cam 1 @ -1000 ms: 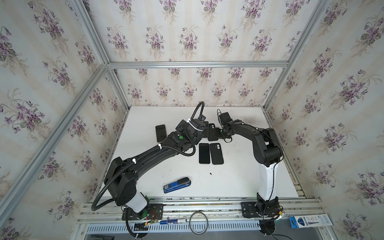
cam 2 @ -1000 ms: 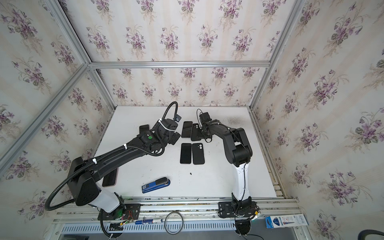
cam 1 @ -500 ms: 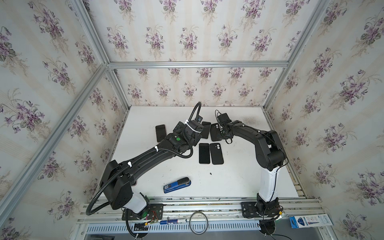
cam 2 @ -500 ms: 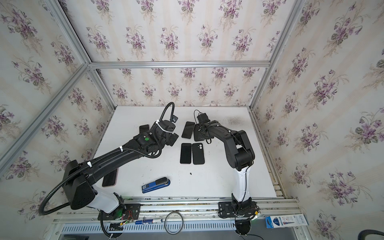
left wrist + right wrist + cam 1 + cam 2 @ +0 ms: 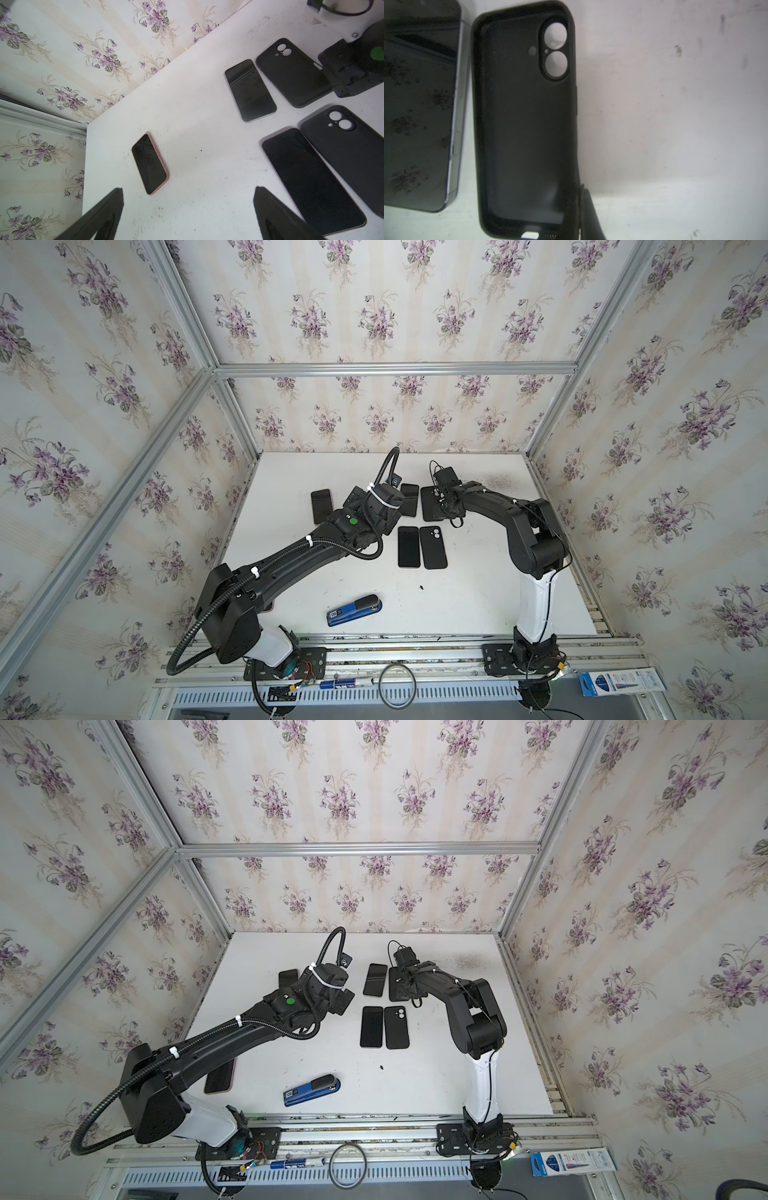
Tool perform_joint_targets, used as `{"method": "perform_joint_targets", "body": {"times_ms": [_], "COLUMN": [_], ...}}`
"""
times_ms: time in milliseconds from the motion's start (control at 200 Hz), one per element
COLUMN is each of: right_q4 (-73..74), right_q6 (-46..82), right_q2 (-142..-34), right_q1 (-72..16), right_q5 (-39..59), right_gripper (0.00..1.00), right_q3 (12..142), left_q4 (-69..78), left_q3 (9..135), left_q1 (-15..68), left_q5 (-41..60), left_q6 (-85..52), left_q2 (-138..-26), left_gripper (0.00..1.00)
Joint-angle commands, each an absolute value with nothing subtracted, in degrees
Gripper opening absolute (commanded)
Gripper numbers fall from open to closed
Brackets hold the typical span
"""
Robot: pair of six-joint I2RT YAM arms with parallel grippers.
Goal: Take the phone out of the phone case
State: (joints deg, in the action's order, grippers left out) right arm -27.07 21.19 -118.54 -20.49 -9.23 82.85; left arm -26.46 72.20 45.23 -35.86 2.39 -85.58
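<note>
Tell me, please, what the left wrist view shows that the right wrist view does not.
Only the left wrist view: the open left gripper, a pink-cased phone, and a second phone beside a second case. Only the right wrist view: the right gripper shut on the side wall of the empty case. Both: that empty case with a bare phone beside it.

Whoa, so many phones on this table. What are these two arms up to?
Two robot arms are taking phones out of their cases. The right gripper is pinched shut on the rim of an empty black case, with a bare phone lying flat beside it. The left gripper hangs open above the table, holding nothing, near a phone with a pinkish rim that looks cased. Another phone and a second case lie side by side nearby.
</note>
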Motion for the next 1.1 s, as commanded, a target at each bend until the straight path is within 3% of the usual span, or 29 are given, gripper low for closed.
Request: {"method": "perform_joint_targets", "body": {"times_ms": [0,305,475,535,700,809,959,1094], "right_q4": [-25.5,-23.8,-23.7,-23.4,-23.0,-21.8,-19.8,-18.6], "right_q6": [21.5,17.5,16.8,16.6,16.4,15.7,13.8,12.3], "right_q2": [-119.1,-120.5,-120.7,-120.3,-116.7,-112.1,-104.6,-97.0], "right_q1": [-20.8,-21.2,-21.3,-21.3,-21.3,-21.3,-21.4,-21.3], "right_q5": [-7.4,-4.3,-3.6,-3.2,-4.3,-4.3,-4.3,-4.7], "right_gripper": [0.02,0.04,0.11,0.19,0.55,0.75,0.93,0.99], "right_q3": [83.6,85.1,85.1,84.7,82.8,80.4,76.1,72.2], "left_q4": [-26.6,-27.2,-28.0,-28.4,-29.3,-30.0,-30.9,-31.0], "left_q3": [71.6,69.2,68.5,68.5,68.6,68.8,69.2,68.8], "left_q1": [45.2,45.2,45.2,45.1,45.0,44.7,43.3,41.2], "left_q5": [-35.7,-33.0,-32.6,-32.7,-32.0,-31.6,-30.6,-29.4], "left_q6": [0.5,-3.8,-4.8,-5.3,-7.0,-8.1,-9.9,-11.4], "left_q2": [-84.7,-82.3,-81.7,-81.5,-80.6,-79.6,-77.8,-75.2], "left_gripper": [0.99,1.0,1.0,1.0,1.0,1.0,1.0,1.0]}}
